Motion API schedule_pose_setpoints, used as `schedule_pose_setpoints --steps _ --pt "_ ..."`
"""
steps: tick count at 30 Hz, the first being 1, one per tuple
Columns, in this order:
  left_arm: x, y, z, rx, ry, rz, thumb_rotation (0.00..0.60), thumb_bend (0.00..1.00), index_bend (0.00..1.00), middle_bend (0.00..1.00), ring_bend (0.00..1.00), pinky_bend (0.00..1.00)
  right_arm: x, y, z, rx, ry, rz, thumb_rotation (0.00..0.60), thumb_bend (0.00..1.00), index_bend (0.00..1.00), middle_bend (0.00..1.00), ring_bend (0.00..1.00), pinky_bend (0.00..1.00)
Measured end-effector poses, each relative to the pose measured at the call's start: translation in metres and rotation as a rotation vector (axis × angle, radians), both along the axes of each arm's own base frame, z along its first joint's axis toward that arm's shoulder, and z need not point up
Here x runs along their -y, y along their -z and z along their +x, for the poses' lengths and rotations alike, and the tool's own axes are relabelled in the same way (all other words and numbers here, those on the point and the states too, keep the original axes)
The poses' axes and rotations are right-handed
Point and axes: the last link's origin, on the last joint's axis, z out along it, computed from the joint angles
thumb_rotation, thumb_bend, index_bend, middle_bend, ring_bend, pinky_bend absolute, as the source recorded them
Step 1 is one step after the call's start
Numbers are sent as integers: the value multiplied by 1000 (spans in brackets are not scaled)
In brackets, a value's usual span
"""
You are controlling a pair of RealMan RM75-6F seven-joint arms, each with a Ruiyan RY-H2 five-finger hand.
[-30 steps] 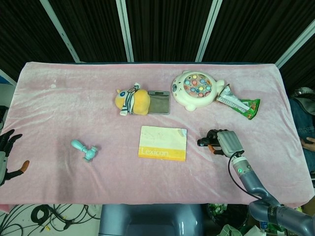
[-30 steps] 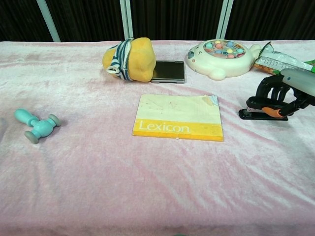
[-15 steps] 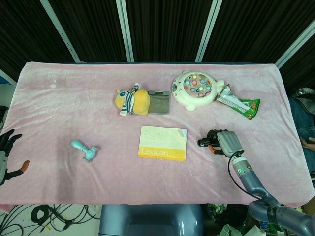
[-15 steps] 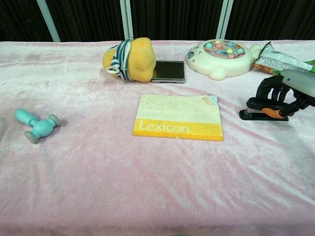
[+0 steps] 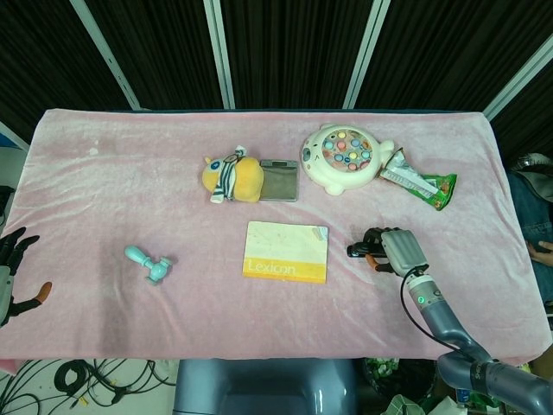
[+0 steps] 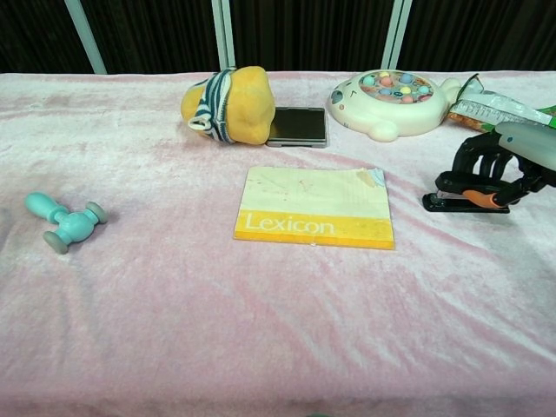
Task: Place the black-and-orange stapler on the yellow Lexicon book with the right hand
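The right hand (image 6: 508,165) had its dark fingers (image 6: 476,165) curled down over the black-and-orange stapler (image 6: 465,200), gripping it from above to the right of the middle of the worktop (image 5: 104,181); whether the stapler's base touched the pink cloth or sat just clear of it could not be told. The stapler lay to the right of the yellow Lexicon book (image 5: 287,252), apart from it, with a strip of bare cloth between the two. The book lay flat near the middle of the worktop toward the front edge, its yellow title band facing the robot and one far corner torn or taped. Behind it, toward the back edge, a yellow plush toy with a striped scarf (image 5: 232,178) lay touching a dark flat device (image 5: 279,179), and to the right of these sat a white round toy studded with coloured buttons (image 5: 344,157). A green snack packet (image 5: 421,182) lay just beside that toy, near the back right corner. A small teal toy hammer (image 5: 149,263) rested well apart from everything, toward the front left. The left hand (image 5: 12,275) hung off the left edge of the worktop, its fingers spread apart and holding nothing.
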Motion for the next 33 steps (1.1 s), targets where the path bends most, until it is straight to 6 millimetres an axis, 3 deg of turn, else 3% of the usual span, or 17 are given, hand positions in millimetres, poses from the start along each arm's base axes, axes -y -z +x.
schedule_pose_setpoints --steps 10,22,28,33 --pt "0 0 1 3 1 -3 600 314 140 27 0 144 0 -8 17 39 -10 -13 600 394 560 487 484 428" --pt "0 0 0 6 -2 -8 600 315 140 27 0 144 -4 -8 77 53 -20 39 600 394 567 491 487 436" --pt "0 0 0 9 -2 -10 600 315 140 27 0 144 0 6 108 35 7 47 600 394 567 491 489 438" --pt "0 0 0 10 -1 -16 600 315 140 27 0 144 4 31 134 32 61 66 600 394 567 491 489 438"
